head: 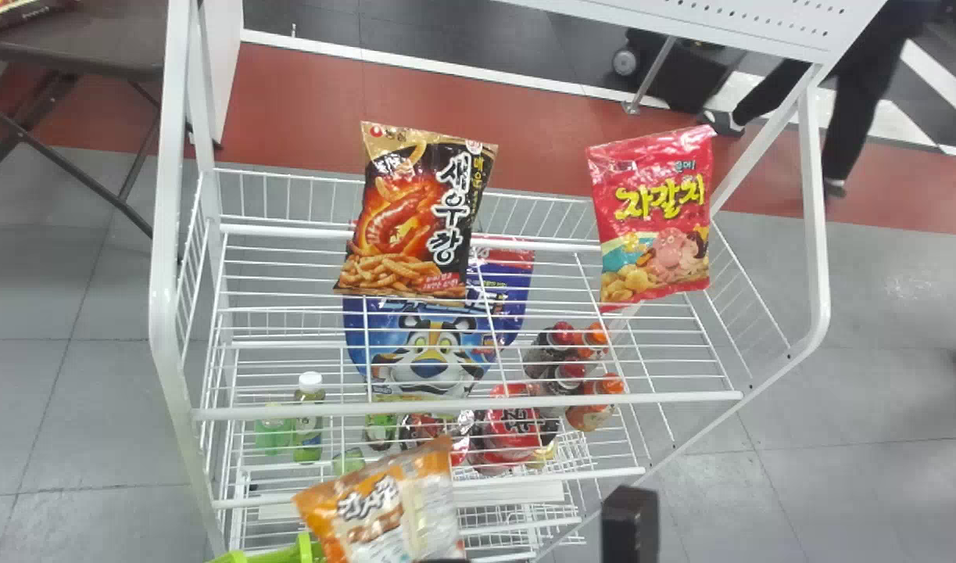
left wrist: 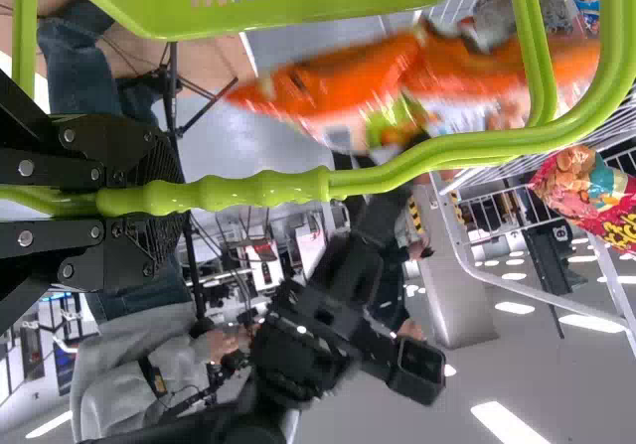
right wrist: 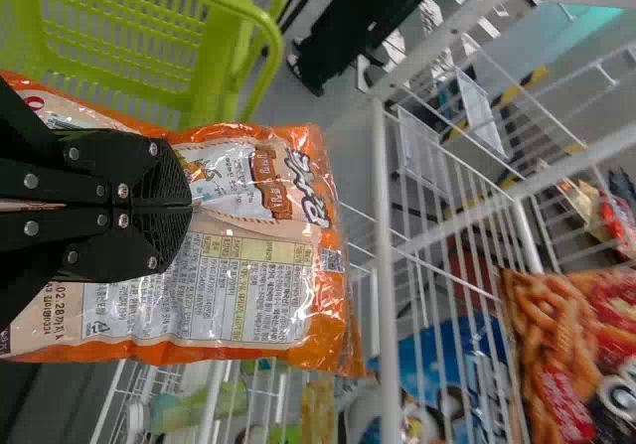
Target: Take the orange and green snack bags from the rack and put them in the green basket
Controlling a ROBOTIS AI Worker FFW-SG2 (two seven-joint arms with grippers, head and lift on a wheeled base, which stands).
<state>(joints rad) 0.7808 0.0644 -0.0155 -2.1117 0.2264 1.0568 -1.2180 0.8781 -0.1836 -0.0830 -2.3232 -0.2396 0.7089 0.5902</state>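
At the bottom of the head view, a black part of my right gripper [head: 630, 522] stands right of the orange snack bag [head: 380, 504]. The right wrist view has my right gripper [right wrist: 189, 206] shut on that bag [right wrist: 248, 295], its printed back toward the camera. The green basket [head: 294, 554] peeks in at the head view's bottom edge, left of the bag; in the right wrist view the basket [right wrist: 119, 42] lies partly behind the bag. My left gripper [left wrist: 164, 201] is shut on the basket handle [left wrist: 238, 192] in the left wrist view, the bag [left wrist: 338, 81] beyond the handle.
The white wire rack [head: 446, 408] holds a black snack bag [head: 415, 215] and a red one [head: 653, 219] on top. Bottles [head: 308, 418], a blue tiger bag [head: 427, 352] and red packs [head: 513, 422] are lower down. A rack post stands close to the held bag.
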